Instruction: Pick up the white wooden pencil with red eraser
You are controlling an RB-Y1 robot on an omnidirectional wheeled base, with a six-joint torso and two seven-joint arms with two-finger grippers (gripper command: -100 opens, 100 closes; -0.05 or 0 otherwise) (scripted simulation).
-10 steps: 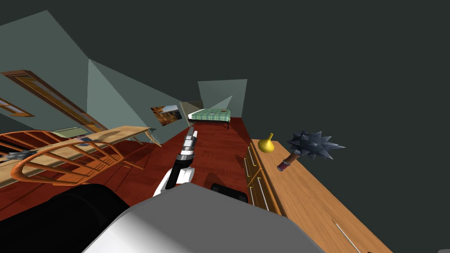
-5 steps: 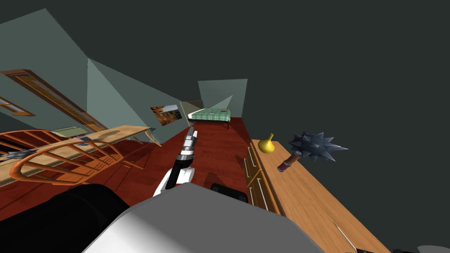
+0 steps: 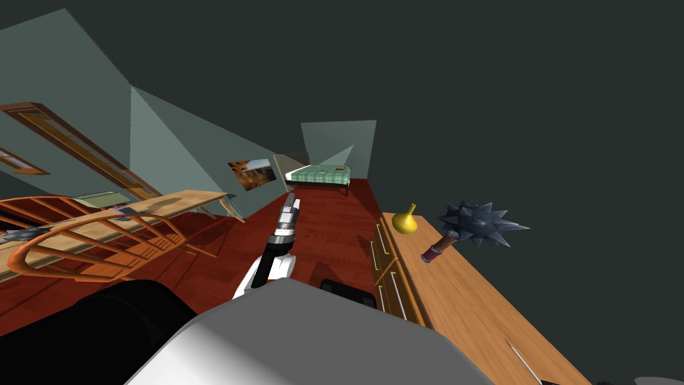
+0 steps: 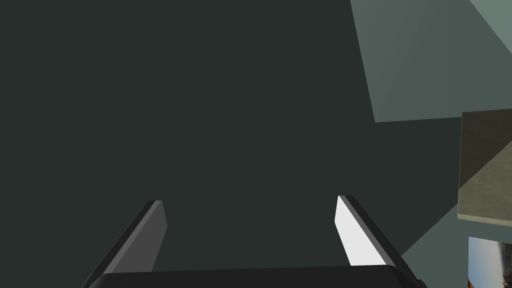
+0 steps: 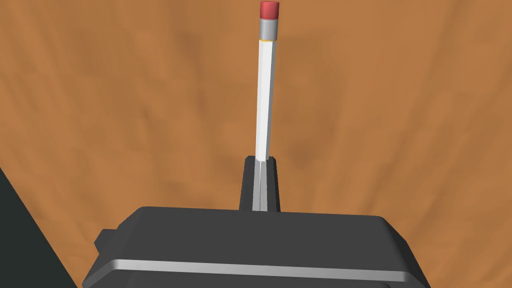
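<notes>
Pencil [image 5: 264,100] pinched around its middle by right gripper [image 5: 260,186].
Eraser [image 5: 269,9] juts toward gripper's 12 o'clock; long overhang may pivot or slip when lifted.

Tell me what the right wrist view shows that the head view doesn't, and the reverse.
Right wrist view: the right gripper shut on the white pencil, plus its red eraser and grey ferrule. Head view: a yellow vase and a spiked mace farther along the wooden top, and a green bed beyond. Shared: the pencil, a thin pale line in the head view, and the wooden top under it.
</notes>
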